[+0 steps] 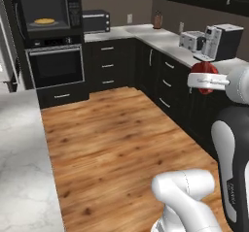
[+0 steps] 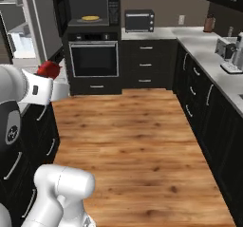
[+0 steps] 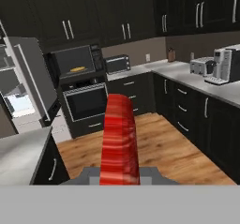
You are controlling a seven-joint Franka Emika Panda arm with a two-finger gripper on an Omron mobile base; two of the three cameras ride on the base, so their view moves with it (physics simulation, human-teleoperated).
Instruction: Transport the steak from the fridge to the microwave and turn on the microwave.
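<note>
The gripper (image 1: 206,80) is clamping the steak (image 1: 204,75) on edge, seemingly by its lower rim. The microwave (image 1: 47,15) is sitting well ahead across the floor, holding a yellow plate (image 1: 44,21). A shallow pinch risks the steak slipping free while travelling.

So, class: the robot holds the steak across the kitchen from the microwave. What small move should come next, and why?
Probably drive on toward the microwave: the gripper is shut on the steak, and the microwave stands across the wooden floor, seemingly open, with a yellow plate inside.
</note>
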